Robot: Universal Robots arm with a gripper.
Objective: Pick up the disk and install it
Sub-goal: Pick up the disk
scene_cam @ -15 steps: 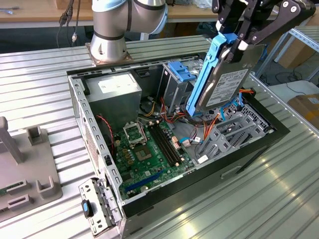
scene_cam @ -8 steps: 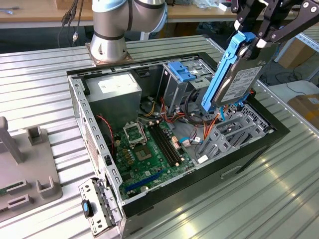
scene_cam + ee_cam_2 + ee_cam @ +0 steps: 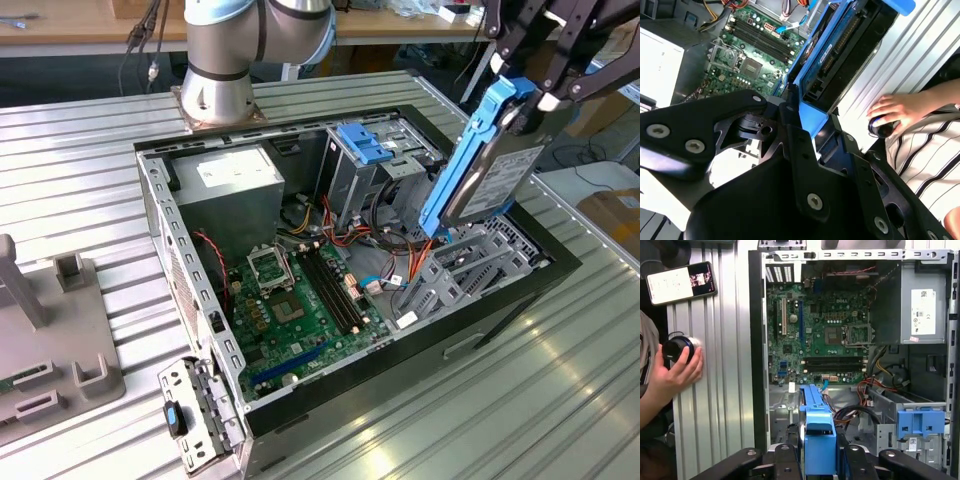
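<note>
There's the ribbed metal bench (image 3: 520, 410), slats running corner to corner and catching a bright sheen of light toward the near edge on the exterior view's right. Beyond the far edge stands a wooden worktable (image 3: 70, 30); dark cables (image 3: 140, 45) hang off its front, with deep shadow underneath. Past the bench's edge on the exterior view's right sits a brown box (image 3: 612, 215), low down.
</note>
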